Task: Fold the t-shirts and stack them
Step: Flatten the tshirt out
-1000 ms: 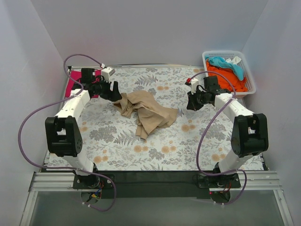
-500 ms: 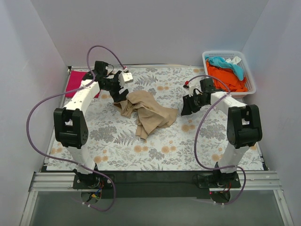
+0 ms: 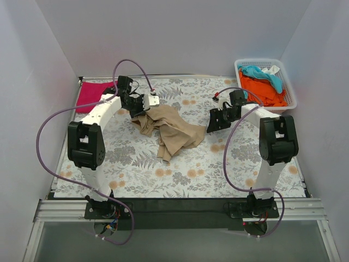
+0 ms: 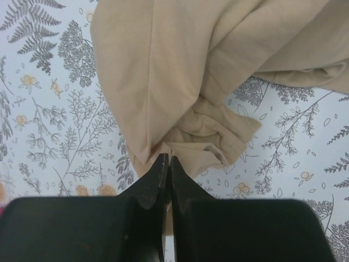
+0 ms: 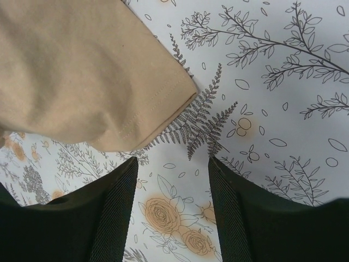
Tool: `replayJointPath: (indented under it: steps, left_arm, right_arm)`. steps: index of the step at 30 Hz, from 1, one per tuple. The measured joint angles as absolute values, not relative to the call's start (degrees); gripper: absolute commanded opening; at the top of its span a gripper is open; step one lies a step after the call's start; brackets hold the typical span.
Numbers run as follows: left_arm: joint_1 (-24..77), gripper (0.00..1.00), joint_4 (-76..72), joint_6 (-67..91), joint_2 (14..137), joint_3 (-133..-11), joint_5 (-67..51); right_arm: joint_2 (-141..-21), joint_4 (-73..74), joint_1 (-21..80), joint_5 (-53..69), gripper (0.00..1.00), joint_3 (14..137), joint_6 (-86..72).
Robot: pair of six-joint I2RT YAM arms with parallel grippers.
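Observation:
A crumpled tan t-shirt [image 3: 172, 131] lies in the middle of the flower-printed table. My left gripper [image 3: 140, 113] is at its far left corner. In the left wrist view that gripper [image 4: 167, 159] is shut, with a fold of the tan t-shirt [image 4: 180, 71] pinched between its tips. My right gripper [image 3: 210, 128] hovers just right of the shirt's sleeve. In the right wrist view it [image 5: 172, 164] stands open over bare tablecloth, and the tan t-shirt's hemmed sleeve [image 5: 71, 76] lies just ahead and to the left, untouched. A magenta t-shirt [image 3: 92, 94] lies flat at the far left corner.
A white lattice basket [image 3: 290, 87] at the far right corner holds an orange t-shirt [image 3: 262, 90] and a light blue one [image 3: 267, 75]. White walls close in the table on three sides. Purple cables loop above both arms.
My left gripper moved right to the tan t-shirt's corner, then shut on it. My right gripper moved left toward the sleeve and opened from shut.

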State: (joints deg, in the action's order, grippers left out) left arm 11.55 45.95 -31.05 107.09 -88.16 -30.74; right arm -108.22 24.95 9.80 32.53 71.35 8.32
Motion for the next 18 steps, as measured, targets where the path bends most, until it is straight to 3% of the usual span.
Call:
replayJointPath:
  steps: [9, 18]
  left_arm:
    - [9.9, 0.0, 46.5, -30.5, 105.5, -86.8, -30.6]
    - [9.7, 0.0, 46.3, -28.3, 103.4, -85.8, -30.6]
  right_arm:
    - [-110.1, 21.6, 11.5, 30.8, 0.51, 71.6, 3.9]
    - [-111.4, 14.5, 20.9, 16.4, 0.49, 72.5, 5.4]
